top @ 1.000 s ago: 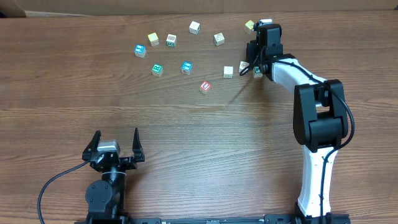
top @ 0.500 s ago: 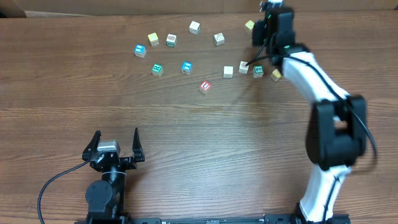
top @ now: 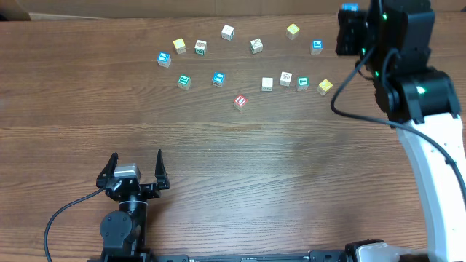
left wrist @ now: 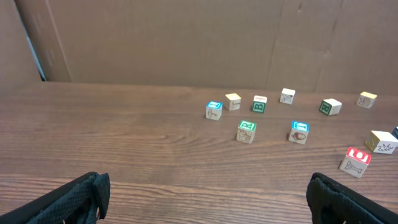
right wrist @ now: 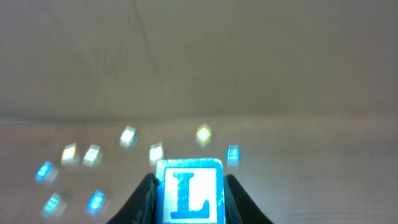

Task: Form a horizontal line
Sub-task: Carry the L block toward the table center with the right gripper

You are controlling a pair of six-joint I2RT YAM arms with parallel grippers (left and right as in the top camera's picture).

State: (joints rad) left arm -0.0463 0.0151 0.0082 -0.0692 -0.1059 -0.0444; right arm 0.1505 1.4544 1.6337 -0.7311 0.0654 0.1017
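You are pulling up from behind the row (top: 285,78);
right gripper (right wrist: 189,186), clamped on a blue L cube (right wrist: 188,194), is rising upper right; row is lying right of centre, gapped; left gripper (top: 136,166) is idling, spread.

Robotics lab bench: wood-grain table (top: 255,160), cardboard backdrop (left wrist: 186,37), white cabled robot arm (top: 437,175).

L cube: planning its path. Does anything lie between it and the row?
A loose blue-marked cube lies on the table between the held L cube and the row; nothing else visible does.
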